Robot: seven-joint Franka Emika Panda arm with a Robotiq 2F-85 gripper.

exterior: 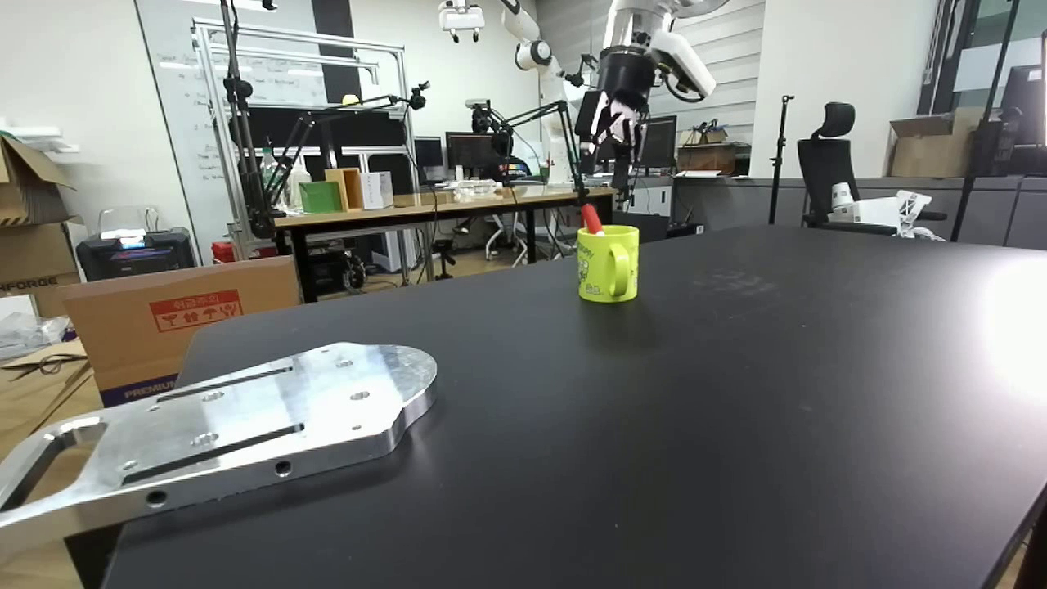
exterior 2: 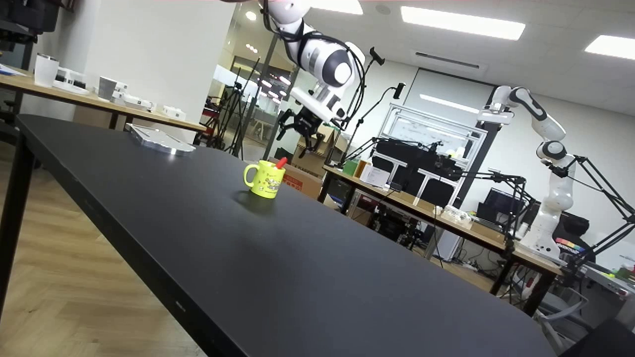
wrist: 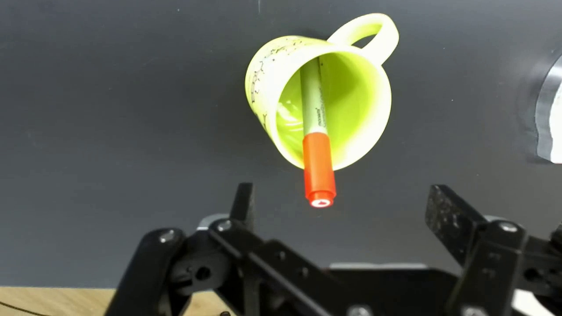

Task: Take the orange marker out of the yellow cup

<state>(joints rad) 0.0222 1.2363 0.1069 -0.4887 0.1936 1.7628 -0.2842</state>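
The yellow cup (exterior: 594, 274) stands upright on the black table, and it also shows in an exterior view (exterior 2: 267, 181) and the wrist view (wrist: 263, 81). The orange marker (wrist: 318, 160) leans inside it, its orange cap over the rim and its pale body down in the cup. The cap also shows in both exterior views (exterior: 591, 218) (exterior 2: 281, 163). My gripper (wrist: 341, 186) is open and empty. In the wrist view its fingers lie either side of the cap's end, with wide gaps. In both exterior views the gripper (exterior 2: 295, 141) is above the cup, touching nothing.
A silver metal plate (exterior: 327, 401) lies on the black table (exterior: 654, 425), away from the cup; its edge shows in the wrist view (wrist: 554, 116). The cup's handle (wrist: 386, 39) points away from my fingers. A cardboard box (exterior: 196, 319) stands beyond the table edge.
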